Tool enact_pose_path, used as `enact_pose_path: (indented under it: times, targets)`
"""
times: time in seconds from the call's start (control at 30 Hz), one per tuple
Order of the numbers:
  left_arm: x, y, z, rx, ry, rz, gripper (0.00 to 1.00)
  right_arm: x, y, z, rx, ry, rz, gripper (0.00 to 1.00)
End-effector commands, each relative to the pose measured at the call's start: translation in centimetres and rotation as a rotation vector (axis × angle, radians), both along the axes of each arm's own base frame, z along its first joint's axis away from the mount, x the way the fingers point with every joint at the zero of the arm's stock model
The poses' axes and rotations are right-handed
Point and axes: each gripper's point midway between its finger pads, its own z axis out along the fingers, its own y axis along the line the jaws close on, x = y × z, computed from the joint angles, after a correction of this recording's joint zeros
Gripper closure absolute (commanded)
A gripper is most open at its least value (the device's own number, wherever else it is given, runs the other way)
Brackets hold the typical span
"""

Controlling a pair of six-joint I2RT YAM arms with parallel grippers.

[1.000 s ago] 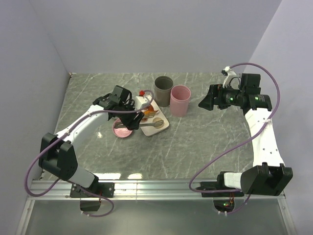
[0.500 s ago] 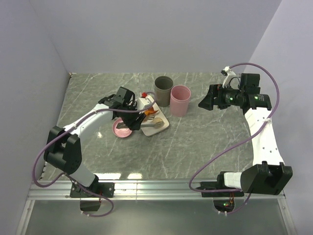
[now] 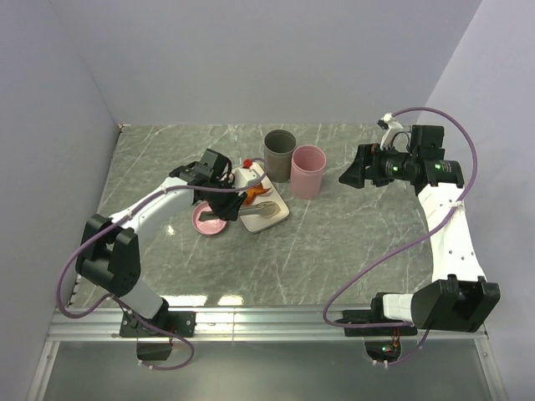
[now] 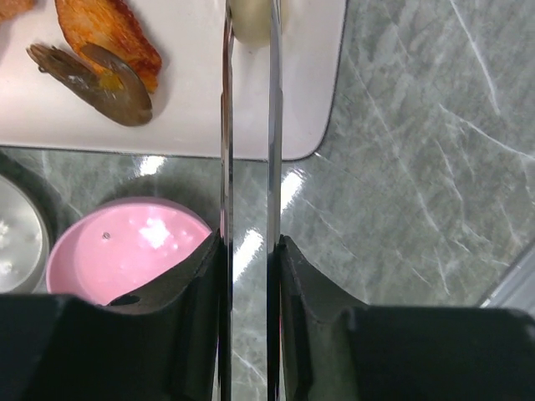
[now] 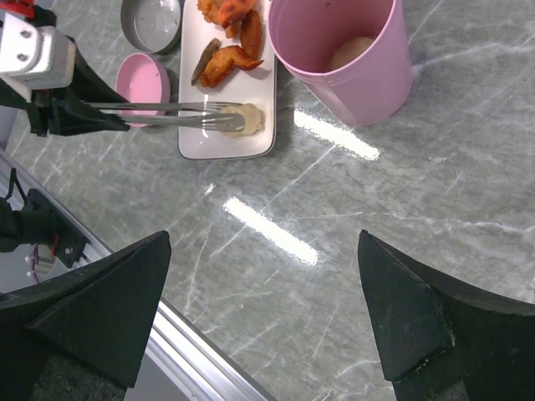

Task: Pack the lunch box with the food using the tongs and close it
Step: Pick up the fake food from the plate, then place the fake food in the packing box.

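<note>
Grey white-veined table (image 3: 351,242), white tray (image 4: 309,67), orange-brown food (image 4: 109,33), silver tongs (image 4: 272,125), pink lunch box (image 5: 372,83), grey lunch box (image 3: 279,154)

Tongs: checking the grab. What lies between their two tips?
A pale round food piece on the white tray, between the tongs arms; left wrist view shows it.

Your left arm (image 3: 146,209) has changed posture: the link near its base now stands steeper and closer in, and the left gripper (image 4: 249,251) sits slightly further right, nearer the white tray (image 5: 226,146). Its fingers have drawn in on the tongs (image 4: 271,125), so the two thin arms now run almost parallel, their tips pinching the pale round piece (image 5: 244,119) at the tray's near end.
</note>
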Motion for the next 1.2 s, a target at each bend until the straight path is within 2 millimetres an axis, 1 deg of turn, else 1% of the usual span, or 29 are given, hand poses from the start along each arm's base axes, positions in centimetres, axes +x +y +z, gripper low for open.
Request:
enact_pose_path:
  times: [0.0, 0.07, 0.2, 0.23, 0.3, 0.33, 0.37, 0.4, 0.43, 0.47, 0.53, 0.57, 0.63, 0.67, 0.7, 0.73, 0.77, 0.83, 0.87, 1.0, 1.1, 1.17]
  targets:
    - [-0.5, -0.9, 5.1, -0.092, -0.068, -0.013, 0.78, 0.5, 0.0, 2.2, 0.007, -0.068, 0.012, 0.00]
    - [-0.8, -0.9, 6.6, -0.111, -0.076, -0.010, 0.80, 0.5, 0.0, 2.3, 0.008, -0.070, 0.011, 0.00]
    - [-1.1, -1.0, 11.0, -0.160, -0.133, -0.006, 0.81, 0.5, 0.0, 2.4, 0.008, -0.071, 0.011, 0.00]
    - [-0.7, -1.3, 12.8, -0.183, -0.168, -0.002, 0.81, 0.4, 0.0, 2.5, 0.008, -0.076, 0.013, 0.00]
    - [-0.2, -1.6, 14.5, -0.204, -0.197, 0.007, 0.81, 0.5, 0.0, 2.6, 0.007, -0.077, 0.012, 0.00]
    - [0.5, -2.0, 16.3, -0.227, -0.233, 0.011, 0.80, 0.6, 0.0, 2.6, 0.009, -0.078, 0.010, 0.00]
    - [1.0, -2.3, 16.4, -0.231, -0.224, 0.011, 0.80, 0.6, 0.0, 2.7, 0.009, -0.080, 0.010, 0.00]
    - [1.4, -2.7, 16.9, -0.241, -0.232, 0.014, 0.80, 0.7, 0.0, 2.7, 0.009, -0.077, 0.008, 0.00]
    - [2.1, -3.2, 18.3, -0.260, -0.261, 0.013, 0.80, 0.7, 0.0, 2.8, 0.009, -0.080, 0.010, 0.00]
    - [2.8, -3.7, 17.9, -0.259, -0.252, 0.013, 0.80, 0.8, -0.1, 3.1, 0.008, -0.087, 0.011, 0.00]
    - [3.9, -4.7, 19.1, -0.278, -0.285, 0.014, 0.80, 0.9, -0.3, 3.4, 0.015, -0.086, 0.004, 0.00]
    - [4.6, -5.2, 18.6, -0.277, -0.275, 0.015, 0.79, 1.0, -0.5, 4.0, 0.013, -0.100, 0.000, 0.00]
    - [5.7, -6.2, 19.2, -0.299, -0.293, 0.017, 0.79, 1.3, -1.0, 4.4, 0.021, -0.099, -0.010, 0.00]
    - [6.4, -6.6, 18.5, -0.293, -0.278, 0.021, 0.79, 1.6, -1.2, 5.0, 0.021, -0.111, -0.014, 0.00]
    - [6.8, -6.9, 18.3, -0.299, -0.275, 0.026, 0.78, 1.8, -1.4, 5.0, 0.026, -0.106, -0.017, 0.00]
    - [7.3, -7.3, 18.8, -0.312, -0.290, 0.027, 0.78, 2.0, -1.8, 5.2, 0.031, -0.109, -0.028, 0.00]
    - [7.9, -7.8, 18.1, -0.308, -0.278, 0.029, 0.78, 2.0, -2.0, 5.5, 0.038, -0.114, -0.029, 0.00]
    - [8.6, -8.3, 18.3, -0.319, -0.285, 0.032, 0.77, 2.3, -2.1, 5.5, 0.054, -0.108, -0.032, 0.00]
    - [8.8, -8.8, 17.8, -0.318, -0.277, 0.029, 0.77, 2.3, -2.3, 5.4, 0.061, -0.105, -0.034, 0.00]
    - [9.0, -9.9, 17.0, -0.309, -0.270, 0.016, 0.76, 2.4, -2.4, 5.0, 0.070, -0.093, -0.033, 0.00]
    - [9.0, -10.6, 16.9, -0.316, -0.269, 0.012, 0.75, 2.4, -2.4, 4.7, 0.079, -0.089, -0.032, 0.00]
    - [9.0, -11.0, 16.4, -0.309, -0.261, 0.009, 0.72, 2.4, -2.3, 4.5, 0.085, -0.080, -0.031, 0.00]
